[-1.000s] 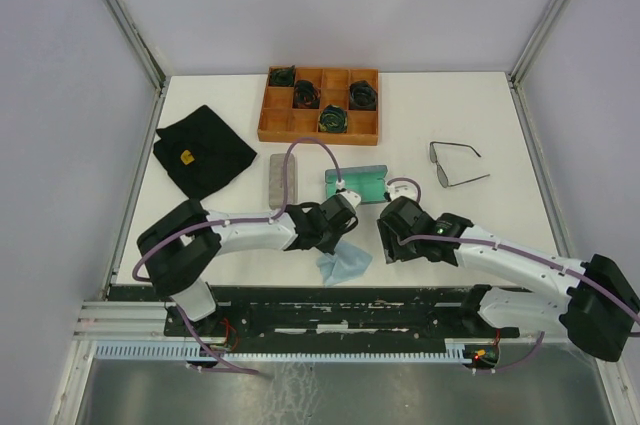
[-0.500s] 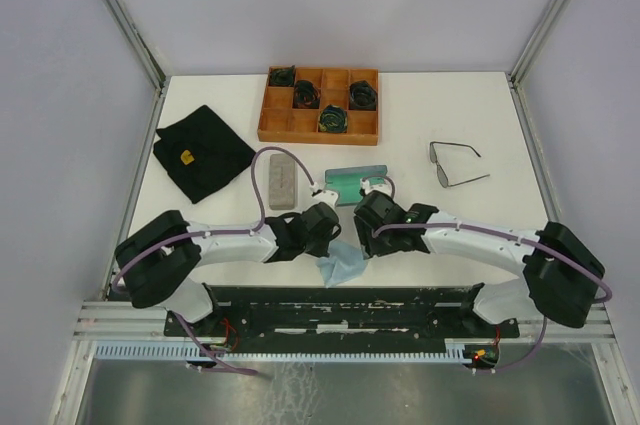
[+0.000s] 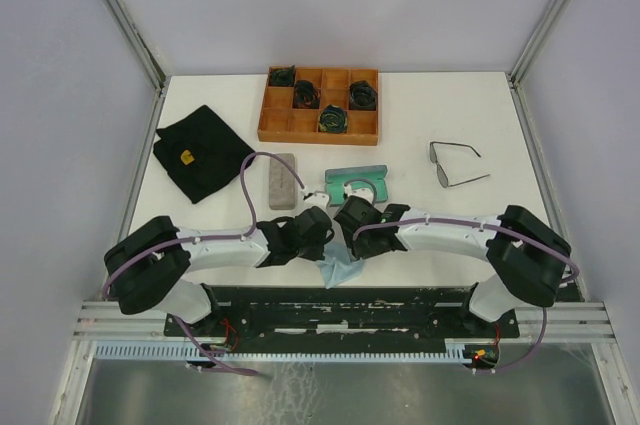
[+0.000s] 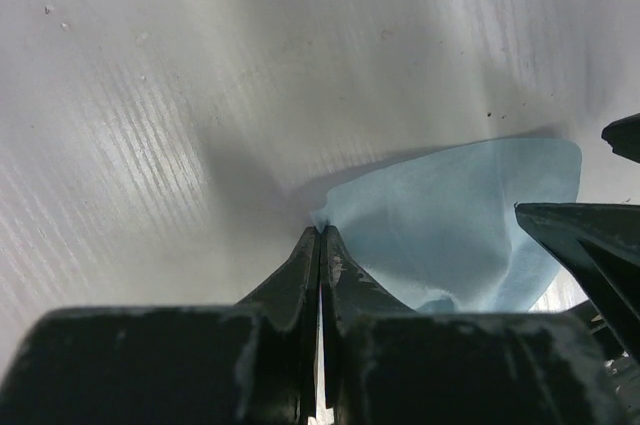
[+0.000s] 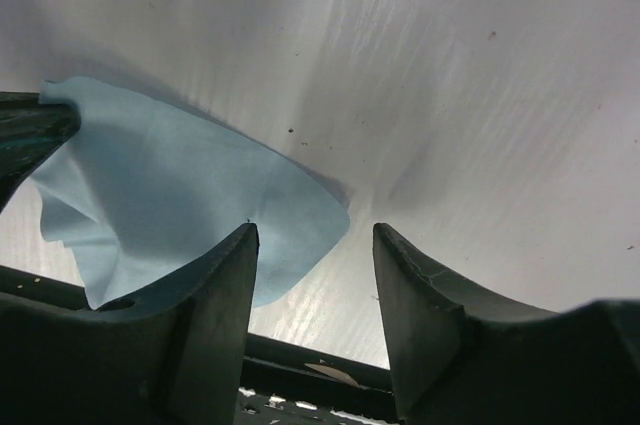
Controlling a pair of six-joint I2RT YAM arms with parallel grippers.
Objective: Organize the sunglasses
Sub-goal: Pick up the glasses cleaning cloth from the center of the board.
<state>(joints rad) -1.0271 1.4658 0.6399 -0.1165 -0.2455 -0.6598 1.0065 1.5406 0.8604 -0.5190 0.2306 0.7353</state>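
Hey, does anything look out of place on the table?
The blue cloth sits bunched at the table's near edge, one corner pinched in the left gripper's shut jaws. One pair of sunglasses lies loose on the right.

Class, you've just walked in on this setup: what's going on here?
Both arms are busy with a thin light-blue cloth near the front of the white table, not with the sunglasses. The left gripper is shut, pinching one corner of the cloth. The right gripper is open over the cloth's opposite corner. The dark wire-framed sunglasses lie untouched on the right. A teal oblong case sits just beyond the grippers.
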